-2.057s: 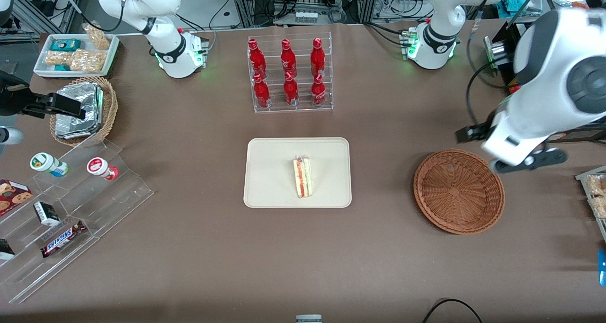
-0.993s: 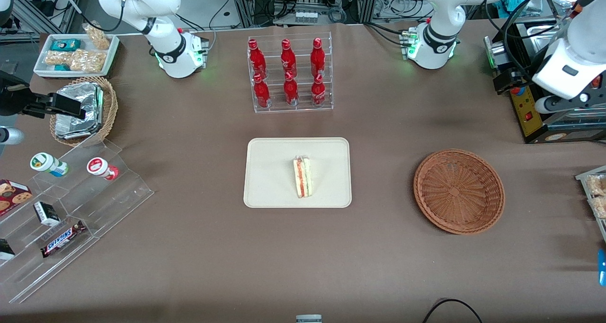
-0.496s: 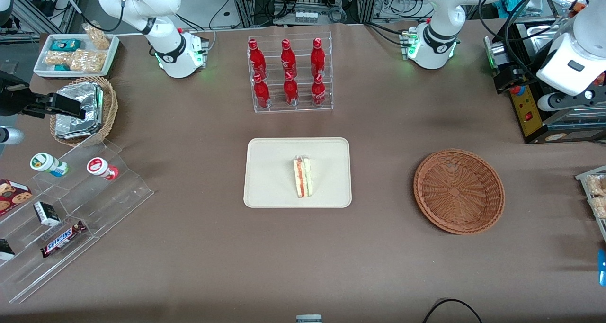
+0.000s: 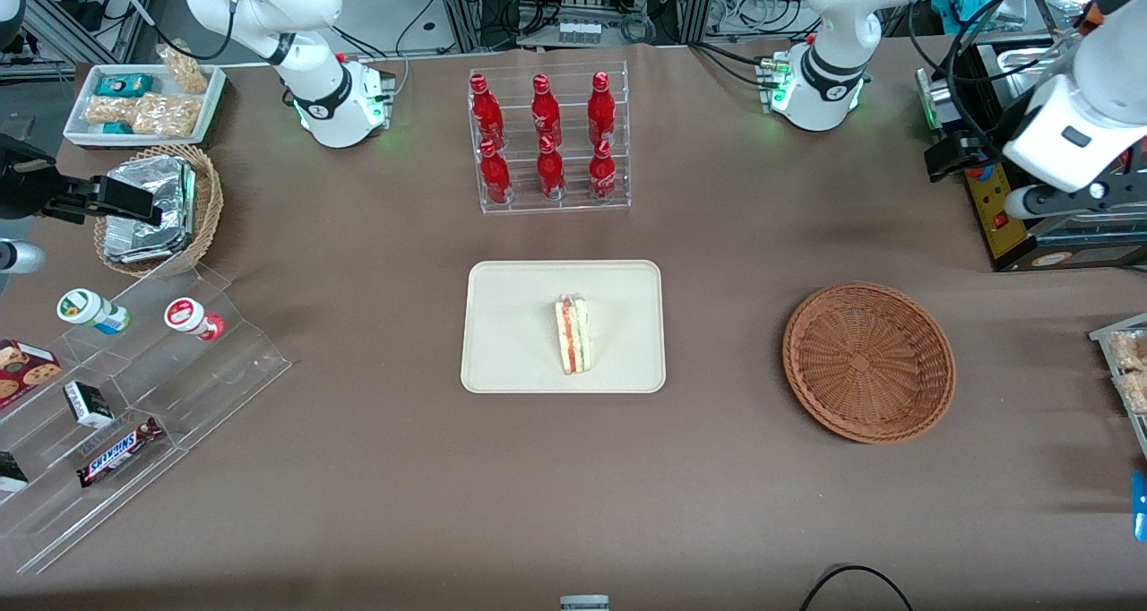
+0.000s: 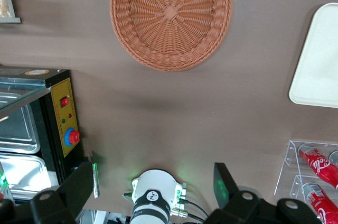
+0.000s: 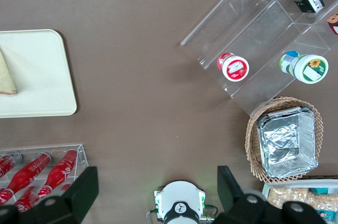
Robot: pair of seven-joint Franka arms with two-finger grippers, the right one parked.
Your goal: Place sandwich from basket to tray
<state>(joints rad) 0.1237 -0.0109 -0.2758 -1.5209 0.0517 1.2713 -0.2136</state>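
Front view: sandwich point(image 4: 573, 334) lies on tray point(image 4: 511, 324) at table centre. Basket point(image 4: 868, 361) sits near working arm's end. Gripper point(image 5: 156, 182) raised high above table, fingers spread wide, holding nothing.

The working left arm is raised high at its own end of the surface point(image 4: 358, 503), its white wrist link angled downward. Its tool point(image 5: 156, 184) hangs well above the surface, facing straight down. The two dark fingers point(image 5: 224, 184) stand wide apart with nothing between them. In the front view the tool's black body point(image 4: 954, 156) juts out sideways from the wrist, toward the middle of the surface.
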